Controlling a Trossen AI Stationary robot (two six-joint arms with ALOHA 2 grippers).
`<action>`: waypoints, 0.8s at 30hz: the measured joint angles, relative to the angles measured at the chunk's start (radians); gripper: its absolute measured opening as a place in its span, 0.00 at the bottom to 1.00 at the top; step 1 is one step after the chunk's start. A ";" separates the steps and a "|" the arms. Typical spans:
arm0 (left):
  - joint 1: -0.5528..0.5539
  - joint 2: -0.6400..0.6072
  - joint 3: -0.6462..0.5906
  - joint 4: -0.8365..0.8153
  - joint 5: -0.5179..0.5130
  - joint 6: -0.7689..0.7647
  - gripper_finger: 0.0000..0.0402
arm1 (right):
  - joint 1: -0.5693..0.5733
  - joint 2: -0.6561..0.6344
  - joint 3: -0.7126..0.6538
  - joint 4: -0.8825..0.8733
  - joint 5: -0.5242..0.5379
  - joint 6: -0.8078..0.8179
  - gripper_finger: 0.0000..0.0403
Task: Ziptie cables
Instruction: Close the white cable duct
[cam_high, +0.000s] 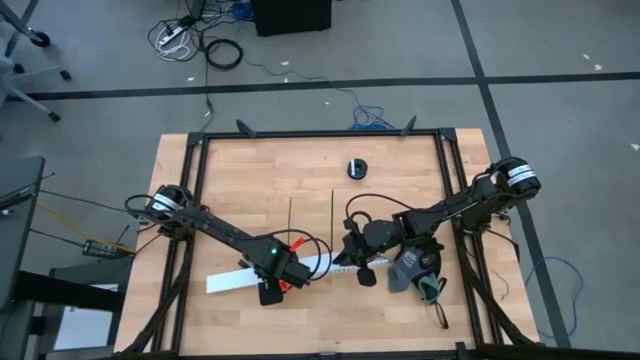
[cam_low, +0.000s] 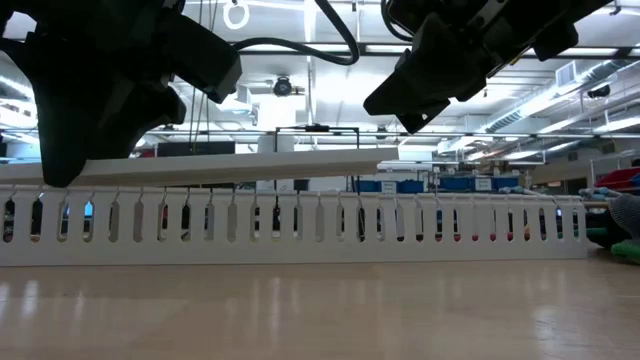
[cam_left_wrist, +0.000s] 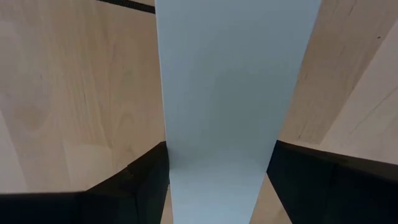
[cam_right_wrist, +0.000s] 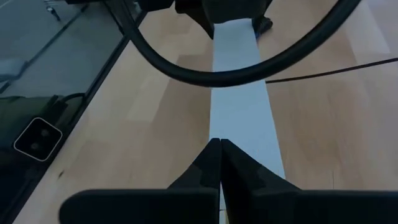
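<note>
- Step in hand, I judge: lifting the white lid off the slotted channel; left gripper clamps it.
- Right gripper, fingers together, hovers at the lid's three o'clock end.
- Next: set lid aside, reach the cables.

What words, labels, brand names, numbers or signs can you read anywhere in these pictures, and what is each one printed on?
None can be read.
The white channel cover held in the left end effector is blank.
The slotted white channel carries no print.
The small black round object on the table may bear a marking, too small to read.
</note>
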 joint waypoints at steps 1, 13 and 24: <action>0.000 0.000 0.000 0.000 0.001 -0.002 0.57 | 0.000 0.000 0.000 0.000 -0.004 0.000 0.00; 0.000 0.000 0.000 0.000 0.026 -0.023 0.57 | -0.005 0.000 0.000 0.002 0.018 0.005 0.00; 0.000 0.000 0.000 0.000 0.073 -0.078 0.57 | -0.033 0.000 0.000 -0.006 -0.015 0.003 0.00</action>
